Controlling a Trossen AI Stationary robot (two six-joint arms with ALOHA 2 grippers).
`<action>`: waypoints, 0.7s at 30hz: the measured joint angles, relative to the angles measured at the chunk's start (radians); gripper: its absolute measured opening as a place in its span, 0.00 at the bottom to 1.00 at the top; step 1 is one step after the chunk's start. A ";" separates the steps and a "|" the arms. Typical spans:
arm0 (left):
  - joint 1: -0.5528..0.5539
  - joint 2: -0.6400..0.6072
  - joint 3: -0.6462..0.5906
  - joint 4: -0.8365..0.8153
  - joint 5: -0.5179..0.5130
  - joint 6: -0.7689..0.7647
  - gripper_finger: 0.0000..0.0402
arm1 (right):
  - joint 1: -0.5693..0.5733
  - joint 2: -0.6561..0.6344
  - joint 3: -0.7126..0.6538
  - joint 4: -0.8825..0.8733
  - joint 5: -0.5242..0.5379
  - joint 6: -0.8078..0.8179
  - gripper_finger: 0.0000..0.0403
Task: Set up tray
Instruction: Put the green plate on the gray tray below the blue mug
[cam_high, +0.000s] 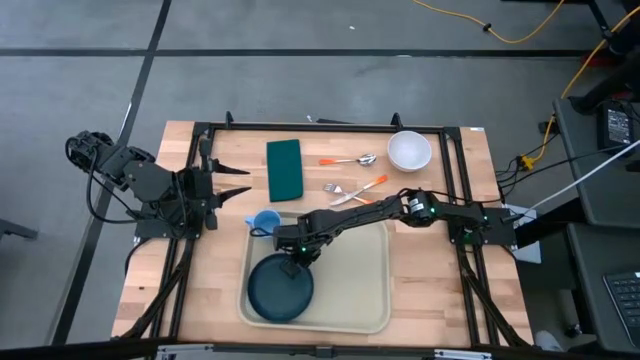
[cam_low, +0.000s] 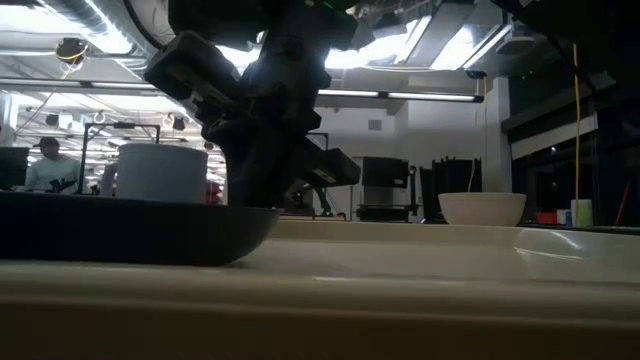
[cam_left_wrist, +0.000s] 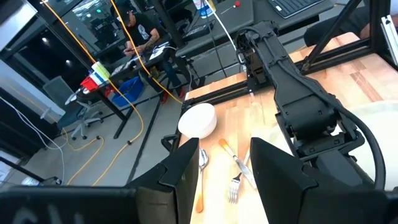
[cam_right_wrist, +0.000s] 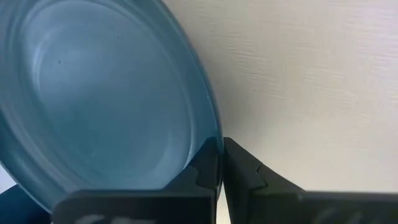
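The beige tray (cam_high: 362, 290) lies at the table's near middle. A dark blue plate (cam_high: 280, 290) is in its left half, also seen in the right wrist view (cam_right_wrist: 106, 99) and the low view (cam_low: 130, 235). My right gripper (cam_high: 297, 262) reaches down to the plate's far rim and is shut on it. My left gripper (cam_high: 235, 180) hangs open above the table's left side, touching nothing; its fingers (cam_left_wrist: 186, 174) stand apart in the left wrist view. My right gripper (cam_right_wrist: 221, 168) pinches the plate's rim (cam_right_wrist: 214, 134) at its far right edge between the two fingers, one finger (cam_right_wrist: 202, 177) over the plate's inside and one (cam_right_wrist: 245, 177) outside. The fingers come steeply from above, slanting from the right. The plate lies level, low in the tray.
A blue cup (cam_high: 266, 221) stands in the tray's far left corner. Farther back lie a dark green napkin (cam_high: 285, 168), a spoon (cam_high: 350, 160), a fork (cam_high: 345, 190) and a white bowl (cam_high: 409, 151). The tray's right half is bare.
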 joint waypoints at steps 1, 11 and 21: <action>0.000 0.000 0.000 0.000 0.000 0.001 0.35 | 0.000 0.000 0.000 0.001 0.000 0.000 0.04; 0.000 -0.008 0.000 0.000 0.000 0.002 0.35 | 0.000 0.000 0.000 -0.002 0.003 -0.020 0.19; 0.000 -0.018 0.000 0.000 0.000 0.003 0.35 | 0.000 0.000 0.000 0.009 -0.021 -0.033 0.19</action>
